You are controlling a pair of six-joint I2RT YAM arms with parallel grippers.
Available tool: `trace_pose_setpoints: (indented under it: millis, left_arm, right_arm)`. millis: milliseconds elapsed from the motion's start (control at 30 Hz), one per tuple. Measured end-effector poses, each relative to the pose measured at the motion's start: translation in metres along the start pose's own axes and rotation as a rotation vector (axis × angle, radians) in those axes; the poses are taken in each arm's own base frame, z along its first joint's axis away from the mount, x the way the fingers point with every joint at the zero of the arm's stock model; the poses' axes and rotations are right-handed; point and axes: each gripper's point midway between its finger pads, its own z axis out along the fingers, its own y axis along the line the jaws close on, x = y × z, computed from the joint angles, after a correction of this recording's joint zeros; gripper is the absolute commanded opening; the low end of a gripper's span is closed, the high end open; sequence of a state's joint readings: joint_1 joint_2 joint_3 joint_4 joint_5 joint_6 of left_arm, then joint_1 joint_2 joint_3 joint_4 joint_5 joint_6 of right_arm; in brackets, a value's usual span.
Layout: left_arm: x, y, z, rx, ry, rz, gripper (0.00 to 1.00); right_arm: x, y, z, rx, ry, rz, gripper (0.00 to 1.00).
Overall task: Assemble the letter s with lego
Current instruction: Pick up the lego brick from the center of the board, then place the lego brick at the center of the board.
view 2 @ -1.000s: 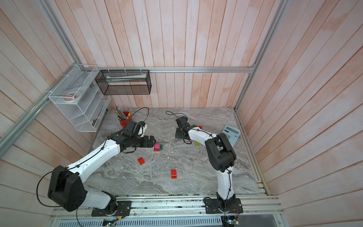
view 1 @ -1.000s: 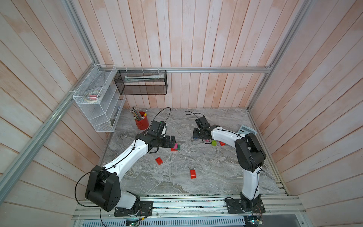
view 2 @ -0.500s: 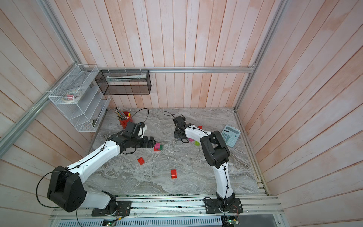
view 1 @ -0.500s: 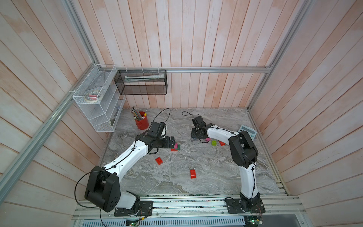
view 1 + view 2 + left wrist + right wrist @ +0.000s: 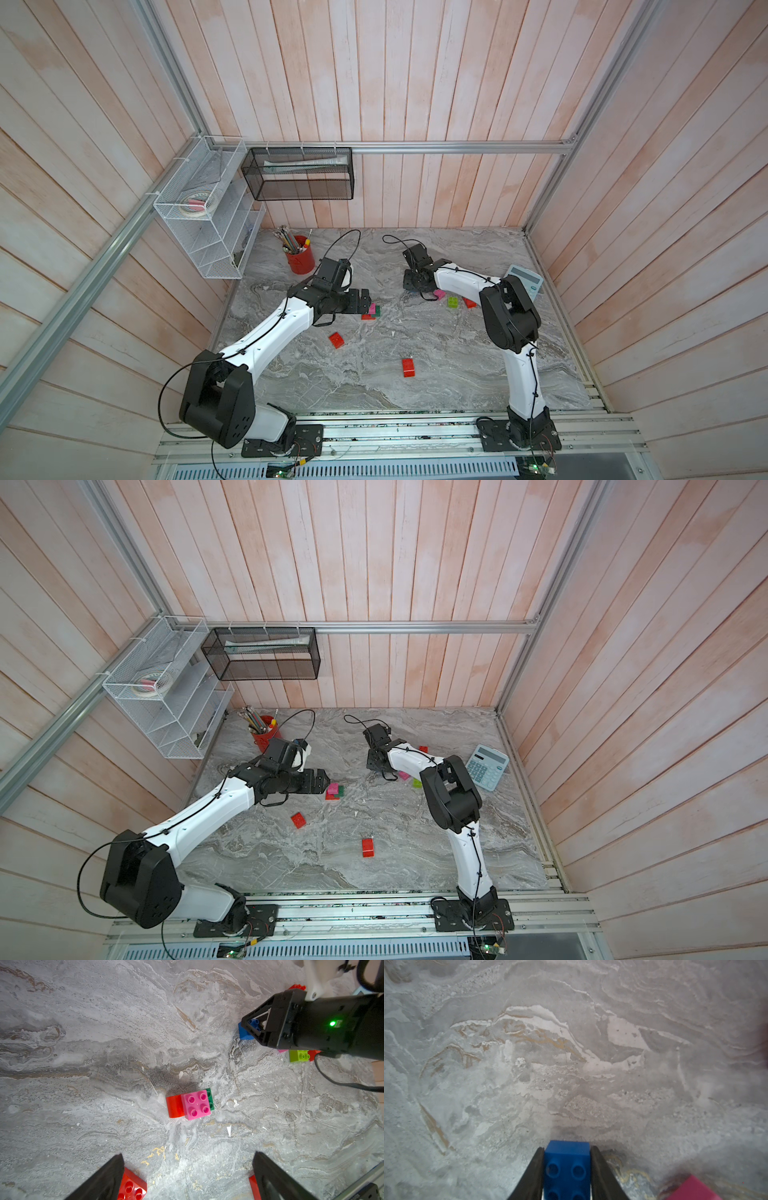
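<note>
Grips a blue brick (image 5: 566, 1169) in the right claw (image 5: 567, 1148), jaws pressed flat on its two sides, down at the bench (image 5: 571, 1053); cannot tell whether lifted or resting. Holds the left claw (image 5: 188, 1155) spread wide and empty above a small stack: a pink brick (image 5: 196, 1104) seated across a red brick (image 5: 174, 1106) and a dark green brick (image 5: 211, 1098). Has, just beside the right claw, a second pink brick (image 5: 439, 294), a lime brick (image 5: 453, 302) and a loose red brick (image 5: 469, 302), none joined. Has a square red brick (image 5: 336, 340) and a longer red brick (image 5: 408, 367) lying well apart, nearer the arm bases, plus a far red brick (image 5: 423, 749) toward the calculator (image 5: 487, 766). Looks early in the job: only that three-brick stack joined, no S shape readable. Seems to be picking up the blue brick, probably for the stack. Leaves most bricks to gather and press together, the letter's curves not yet laid out.
</note>
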State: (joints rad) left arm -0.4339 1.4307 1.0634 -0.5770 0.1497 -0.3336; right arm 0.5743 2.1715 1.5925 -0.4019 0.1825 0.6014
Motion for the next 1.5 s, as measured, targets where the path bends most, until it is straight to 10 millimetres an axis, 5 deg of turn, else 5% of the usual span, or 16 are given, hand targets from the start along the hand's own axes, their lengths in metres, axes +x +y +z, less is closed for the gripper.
trace_pose_setpoints:
  millis: [467, 967, 1500]
  left_arm:
    - [0.001, 0.001, 0.001, -0.003, 0.003, -0.002, 1.00]
    - [0.019, 0.010, -0.024, -0.010, -0.006, -0.016, 1.00]
    - [0.081, 0.029, -0.041, -0.045, 0.057, -0.135, 1.00]
  right_arm:
    - [0.010, 0.001, -0.006, 0.029, 0.013, -0.025, 0.24]
    - [0.096, 0.029, -0.075, -0.049, 0.099, -0.041, 0.25]
    - [0.157, 0.052, -0.090, -0.092, 0.168, -0.026, 0.26]
